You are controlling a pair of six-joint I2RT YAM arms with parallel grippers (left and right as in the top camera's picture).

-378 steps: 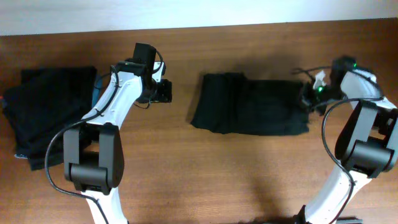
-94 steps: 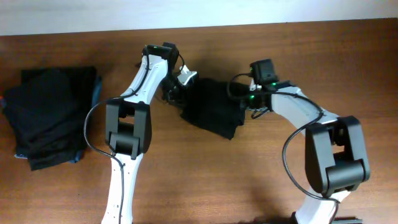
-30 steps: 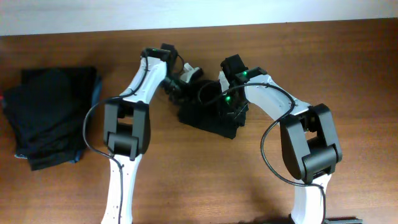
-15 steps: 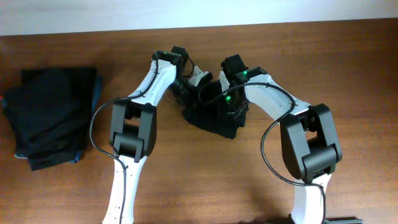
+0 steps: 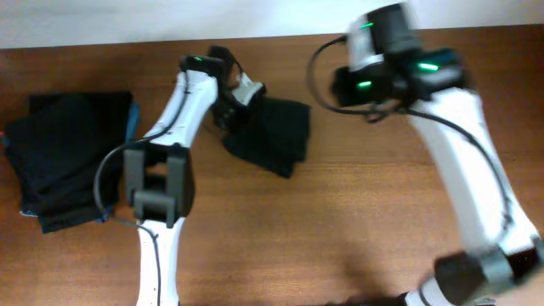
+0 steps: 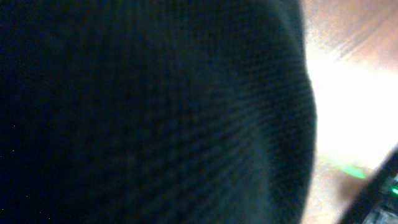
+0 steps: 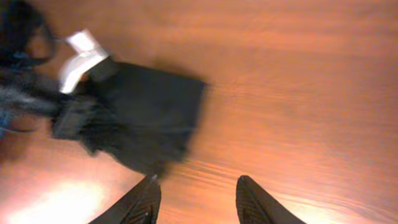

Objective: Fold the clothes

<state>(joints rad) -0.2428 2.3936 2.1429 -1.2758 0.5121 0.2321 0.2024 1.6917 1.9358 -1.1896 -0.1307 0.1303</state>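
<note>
Right gripper [image 7: 198, 190] withdrew, jaws apart and empty; folded black garment [image 5: 276, 136] lay compact. Left gripper [image 5: 231, 99] at its edge, closed on the fabric.

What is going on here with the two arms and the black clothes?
The left gripper is at the edge of a folded black garment in the middle of the table. Fabric fills its wrist camera, and its jaws are closed on the garment. The right gripper hovers apart from the garment, open and empty. A stack of folded dark clothes lies on the table's left side.
</note>
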